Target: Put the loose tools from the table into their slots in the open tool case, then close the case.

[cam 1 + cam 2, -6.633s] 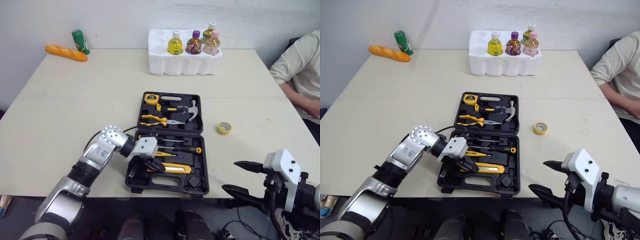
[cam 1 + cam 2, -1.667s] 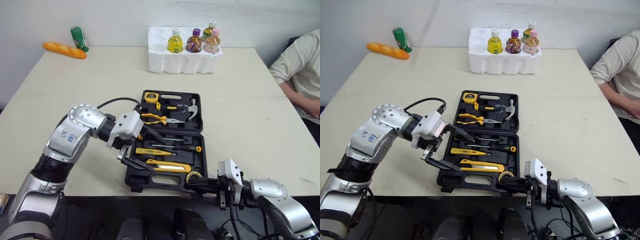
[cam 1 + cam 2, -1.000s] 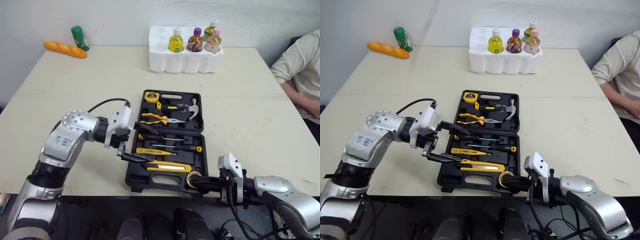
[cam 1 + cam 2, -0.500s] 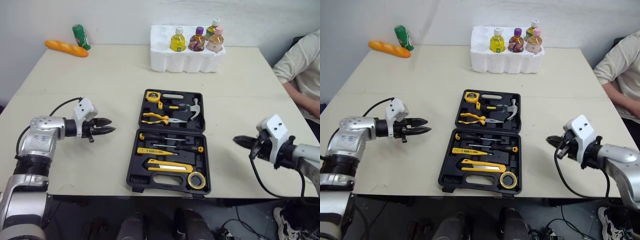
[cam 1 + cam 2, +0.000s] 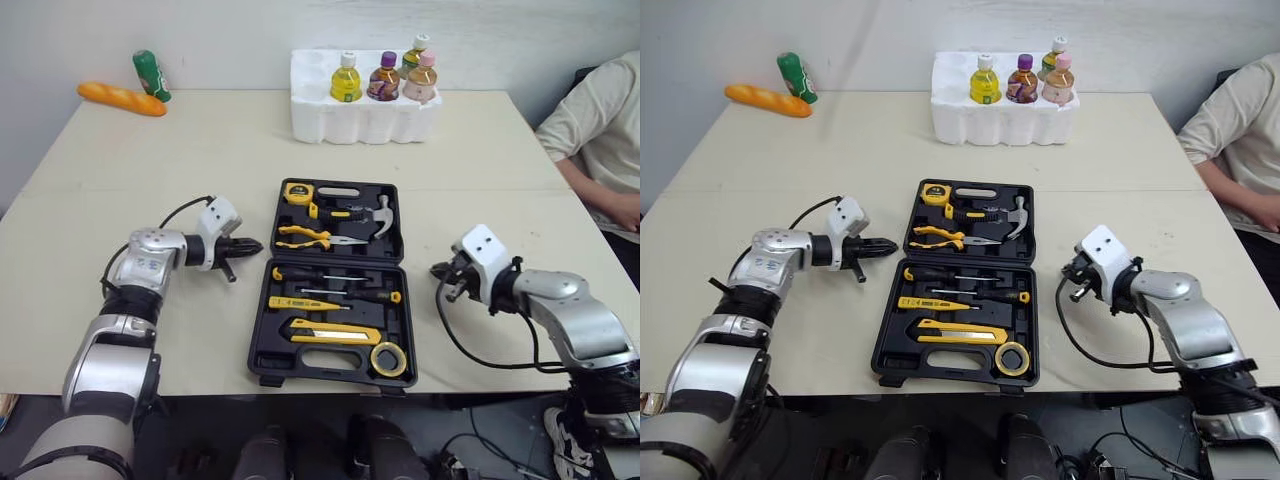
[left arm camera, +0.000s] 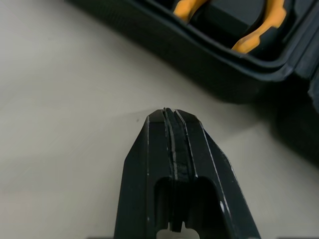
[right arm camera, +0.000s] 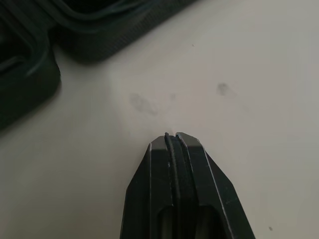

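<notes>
The black tool case (image 5: 330, 381) lies open in the middle of the table. Its far half holds a yellow tape measure (image 5: 298, 193), pliers (image 5: 305, 237) and a hammer (image 5: 376, 212). In the near half lie screwdrivers (image 5: 330, 276), a yellow utility knife (image 5: 335, 333) and a yellow tape roll (image 5: 388, 358). My left gripper (image 5: 256, 244) is shut and empty, its tip just off the case's left edge (image 6: 199, 57) near the hinge. My right gripper (image 5: 438, 270) is shut on nothing, low over the table a little right of the case (image 7: 30, 84).
A white foam tray (image 5: 365, 118) with several bottles stands at the back. A green bottle (image 5: 150, 75) and a bread loaf (image 5: 120, 98) lie at the far left. A person's arm (image 5: 600, 150) rests at the table's right edge.
My left gripper has finished shutting and moved right to the case's left edge. My right gripper has moved left toward the case's right side.
</notes>
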`<state>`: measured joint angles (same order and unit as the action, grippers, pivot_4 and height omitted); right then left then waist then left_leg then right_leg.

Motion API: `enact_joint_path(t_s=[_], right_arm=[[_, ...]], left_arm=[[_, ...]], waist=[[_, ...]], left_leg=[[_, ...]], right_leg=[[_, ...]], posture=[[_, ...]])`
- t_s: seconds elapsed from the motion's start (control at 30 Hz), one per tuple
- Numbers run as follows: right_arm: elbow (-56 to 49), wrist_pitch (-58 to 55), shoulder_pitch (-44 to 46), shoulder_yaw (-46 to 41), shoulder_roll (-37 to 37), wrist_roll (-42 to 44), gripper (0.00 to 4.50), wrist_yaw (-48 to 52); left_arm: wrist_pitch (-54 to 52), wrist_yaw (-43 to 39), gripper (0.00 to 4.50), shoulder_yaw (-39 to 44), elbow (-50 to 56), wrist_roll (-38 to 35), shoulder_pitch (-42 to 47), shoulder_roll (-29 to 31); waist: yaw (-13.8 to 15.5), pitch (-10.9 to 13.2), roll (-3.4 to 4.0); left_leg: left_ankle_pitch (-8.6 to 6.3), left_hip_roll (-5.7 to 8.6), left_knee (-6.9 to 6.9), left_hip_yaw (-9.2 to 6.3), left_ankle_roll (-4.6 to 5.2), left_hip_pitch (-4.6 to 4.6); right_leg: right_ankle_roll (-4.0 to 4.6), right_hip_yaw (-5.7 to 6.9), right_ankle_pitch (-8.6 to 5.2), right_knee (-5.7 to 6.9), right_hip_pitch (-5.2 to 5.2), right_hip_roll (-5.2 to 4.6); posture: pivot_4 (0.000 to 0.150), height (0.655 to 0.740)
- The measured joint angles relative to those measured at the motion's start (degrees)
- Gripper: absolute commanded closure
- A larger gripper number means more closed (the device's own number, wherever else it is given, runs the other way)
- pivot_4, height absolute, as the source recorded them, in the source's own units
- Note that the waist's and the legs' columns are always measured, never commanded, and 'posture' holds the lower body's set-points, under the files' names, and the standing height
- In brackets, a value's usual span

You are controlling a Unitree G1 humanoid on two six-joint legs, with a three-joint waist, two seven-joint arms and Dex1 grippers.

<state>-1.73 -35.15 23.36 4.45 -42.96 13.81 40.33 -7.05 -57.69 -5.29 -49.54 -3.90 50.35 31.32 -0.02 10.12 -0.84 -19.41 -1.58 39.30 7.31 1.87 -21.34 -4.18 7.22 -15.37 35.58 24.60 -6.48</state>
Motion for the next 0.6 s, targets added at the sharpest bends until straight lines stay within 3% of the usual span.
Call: enact_joint_path(t_s=[0.3, 0.6], right_arm=[[0.34, -0.77, 1.63, 0.54, 2.51, -1.13, 4.50, 0.81], [0.11, -2.99, 2.87, 1.25, 4.36, -1.23, 4.50, 1.71]], left_arm=[[-3.20, -0.13, 4.47, 0.05, 4.69, 0.01, -1.63, -1.59], [-13.11, -3.26, 4.47, -1.08, 20.37, -0.39, -8.19, -2.07]], waist=[[-0.07, 0.00, 0.00], [0.18, 0.00, 0.01]], left_leg=[[0.01, 0.00, 0.01, -0.04, 0.01, 0.00], [0.01, 0.08, 0.02, -0.10, 0.04, -0.03]], right_leg=[[0.00, 0.03, 0.00, 0.00, -0.01, -0.05], [0.00, 0.01, 0.00, -0.01, -0.04, -0.10]], posture=[[0.150, 0.7367], [0.150, 0.7367]])
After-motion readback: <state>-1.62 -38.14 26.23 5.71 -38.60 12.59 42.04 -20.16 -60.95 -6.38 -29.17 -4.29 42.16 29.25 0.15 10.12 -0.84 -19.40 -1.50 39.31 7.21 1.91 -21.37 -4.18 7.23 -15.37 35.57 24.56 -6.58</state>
